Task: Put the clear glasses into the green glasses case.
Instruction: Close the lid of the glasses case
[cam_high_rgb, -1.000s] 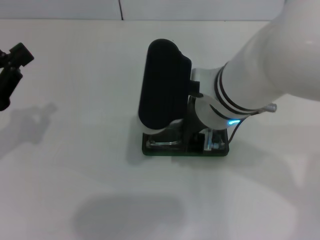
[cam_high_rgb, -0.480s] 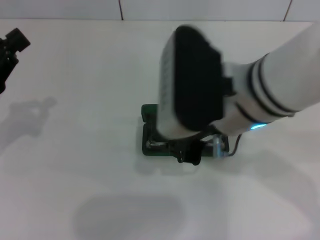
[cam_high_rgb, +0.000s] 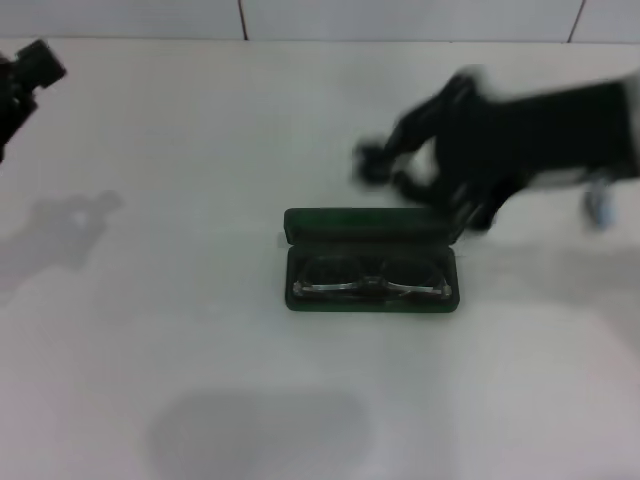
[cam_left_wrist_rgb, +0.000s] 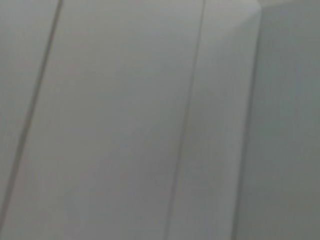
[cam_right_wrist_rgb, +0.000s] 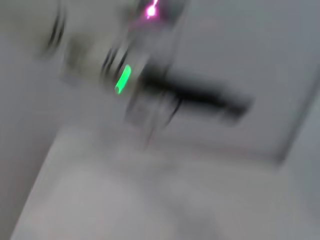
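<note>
The green glasses case (cam_high_rgb: 370, 262) lies open in the middle of the white table, its lid standing up along the far side. The clear glasses (cam_high_rgb: 368, 285) rest inside it, lens toward me. My right gripper (cam_high_rgb: 385, 165) is a blurred dark shape above and behind the case's right end, apart from it and holding nothing that I can see. My left gripper (cam_high_rgb: 20, 85) is parked at the far left edge of the head view. Neither wrist view shows the case or the glasses.
The white table (cam_high_rgb: 200, 380) spreads around the case. A tiled wall (cam_high_rgb: 240, 18) runs along the back. The left wrist view shows only pale wall panels (cam_left_wrist_rgb: 150, 120).
My right arm has lifted off the case and swung back to the right, uncovering the open case with the glasses in it. The left arm has barely moved.
</note>
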